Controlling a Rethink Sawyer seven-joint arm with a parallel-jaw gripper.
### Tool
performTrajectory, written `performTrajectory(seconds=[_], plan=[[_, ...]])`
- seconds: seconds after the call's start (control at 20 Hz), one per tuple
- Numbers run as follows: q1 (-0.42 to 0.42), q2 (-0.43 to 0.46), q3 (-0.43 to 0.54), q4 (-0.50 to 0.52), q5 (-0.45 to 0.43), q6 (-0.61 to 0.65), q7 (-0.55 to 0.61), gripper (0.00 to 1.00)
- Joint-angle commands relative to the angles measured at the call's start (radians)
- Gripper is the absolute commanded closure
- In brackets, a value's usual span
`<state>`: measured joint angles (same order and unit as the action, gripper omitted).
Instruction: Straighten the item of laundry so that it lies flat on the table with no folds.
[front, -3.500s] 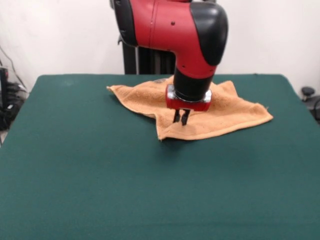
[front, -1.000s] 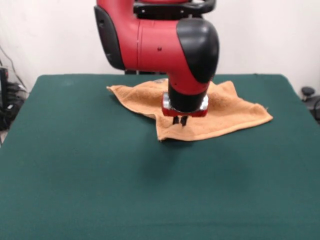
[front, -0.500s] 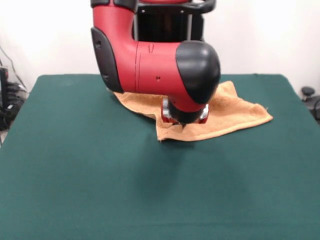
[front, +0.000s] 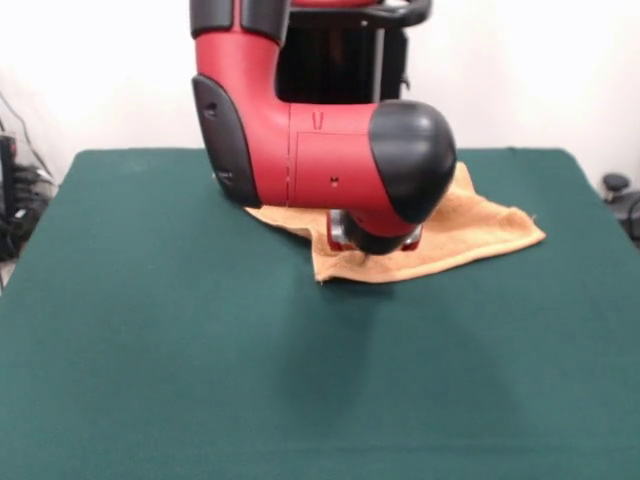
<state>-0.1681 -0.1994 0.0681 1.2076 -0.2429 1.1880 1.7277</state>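
Observation:
The orange-tan towel lies on the far half of the dark green table, crumpled, with a folded edge toward the camera and one corner pointing right. The red and black arm comes down over the towel's middle and hides much of its left part. My gripper is pressed low against the towel. Only its red base shows under the black wrist, so I cannot see whether it is open or shut. No label shows on the towel.
The robot's pedestal stands behind the table's far edge. Cables and dark equipment sit off the left edge, and a small dark object sits off the right edge.
The arm has swung its elbow over while the gripper stayed low at the towel. The gripper's tips, seen above the cloth earlier, are now hidden behind the wrist. The towel's shape looks unchanged.

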Motion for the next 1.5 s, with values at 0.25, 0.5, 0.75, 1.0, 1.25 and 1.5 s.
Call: performTrajectory(seconds=[0.25, 0.5, 0.75, 1.0, 1.25, 1.5], plan=[[0.034, 0.199, 0.109, -0.235, -0.092, -0.477, 0.074, 1.0], [0.056, 0.229, 0.076, -0.295, -0.033, -0.12, 0.116, 1.0], [0.083, 0.345, 0.068, -0.498, -0.014, 0.255, 0.137, 1.0], [0.083, 0.391, 0.08, -0.567, -0.031, 0.302, 0.112, 1.0], [0.077, 0.361, 0.085, -0.512, -0.036, 0.214, 0.097, 1.0], [0.075, 0.343, 0.086, -0.479, -0.036, 0.172, 0.093, 1.0]])
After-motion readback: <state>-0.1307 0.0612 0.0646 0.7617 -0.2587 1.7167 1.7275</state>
